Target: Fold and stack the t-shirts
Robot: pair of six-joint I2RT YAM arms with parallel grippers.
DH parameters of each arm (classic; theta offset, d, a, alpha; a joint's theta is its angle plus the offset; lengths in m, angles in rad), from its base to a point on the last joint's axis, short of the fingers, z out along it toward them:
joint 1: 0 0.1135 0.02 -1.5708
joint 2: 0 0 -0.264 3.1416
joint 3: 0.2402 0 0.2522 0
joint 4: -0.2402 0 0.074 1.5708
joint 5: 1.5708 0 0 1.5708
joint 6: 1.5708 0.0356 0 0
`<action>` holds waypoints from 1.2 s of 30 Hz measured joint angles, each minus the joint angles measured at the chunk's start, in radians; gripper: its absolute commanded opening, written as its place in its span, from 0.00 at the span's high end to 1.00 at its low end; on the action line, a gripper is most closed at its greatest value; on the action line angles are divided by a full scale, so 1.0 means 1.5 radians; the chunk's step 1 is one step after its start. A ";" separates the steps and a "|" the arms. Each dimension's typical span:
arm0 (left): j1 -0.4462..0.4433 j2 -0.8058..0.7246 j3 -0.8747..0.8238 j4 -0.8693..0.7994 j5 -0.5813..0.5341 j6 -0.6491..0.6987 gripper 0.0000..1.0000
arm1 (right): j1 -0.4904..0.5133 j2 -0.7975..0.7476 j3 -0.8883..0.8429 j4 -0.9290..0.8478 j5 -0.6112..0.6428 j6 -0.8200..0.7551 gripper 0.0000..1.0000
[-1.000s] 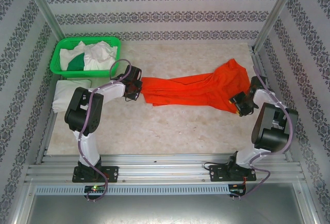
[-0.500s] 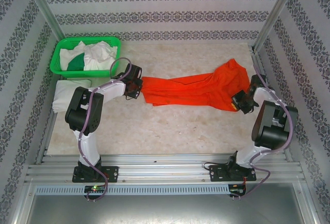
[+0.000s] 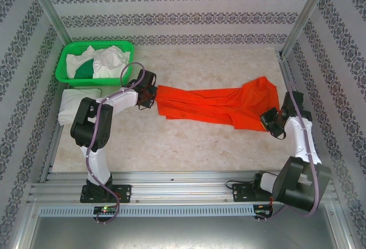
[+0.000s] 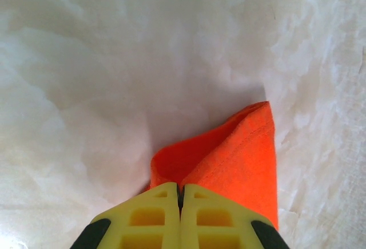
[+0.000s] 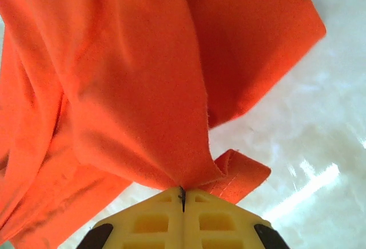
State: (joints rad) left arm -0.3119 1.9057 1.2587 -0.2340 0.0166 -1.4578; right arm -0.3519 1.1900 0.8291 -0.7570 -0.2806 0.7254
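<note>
Overhead, the orange-red t-shirt (image 3: 211, 105) lies drawn out in a long, rumpled band across the middle of the frame, on a pale, marbled table (image 3: 189, 146) with faint beige mottling. Its left end is pinched by the left gripper (image 3: 150, 93), whose yellow fingers (image 4: 148, 220) meet tightly on a corner of the cloth in the left wrist view, the surface beyond it white and cloudy. Its broader right end is clamped by the right gripper (image 3: 269, 118) at the right of the frame, jaws closed on a gathered fold; from the right wrist the cloth fans upward, a hemmed flap sits beside the clamp, and the table shines with a bright streak at lower right. A green mesh basket (image 3: 68, 51) stands in the upper left corner, holding white tees (image 3: 111, 60) and a dark green tee (image 3: 84, 70); just below it a flat white tee (image 3: 71, 100) rests at the table's left edge. White wallpaper (image 3: 171, 8) banded with dark floral stripes closes three sides; slanting metal posts (image 3: 48, 8) rise at both upper corners; grooved metal rails (image 3: 183, 189) run along the bottom.
</note>
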 measured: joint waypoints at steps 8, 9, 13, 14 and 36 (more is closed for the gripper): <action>0.000 -0.005 0.000 -0.001 -0.001 0.005 1.00 | 0.000 -0.009 -0.069 -0.065 -0.028 0.023 0.62; 0.000 -0.005 0.000 -0.001 -0.001 0.005 1.00 | 0.000 0.002 -0.069 -0.068 -0.030 0.023 0.58; 0.000 -0.005 0.000 -0.001 -0.001 0.010 1.00 | 0.000 0.050 -0.047 -0.064 -0.034 0.010 0.40; 0.000 -0.005 0.000 -0.001 -0.001 0.010 1.00 | 0.000 0.061 -0.035 -0.059 -0.033 0.008 0.39; 0.001 -0.004 0.000 0.000 0.007 0.025 1.00 | 0.007 0.291 0.114 0.044 -0.041 0.026 0.38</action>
State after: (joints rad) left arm -0.3111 1.8992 1.2587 -0.2337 0.0269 -1.4204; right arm -0.3416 1.6272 1.0008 -0.6914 -0.3416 0.7639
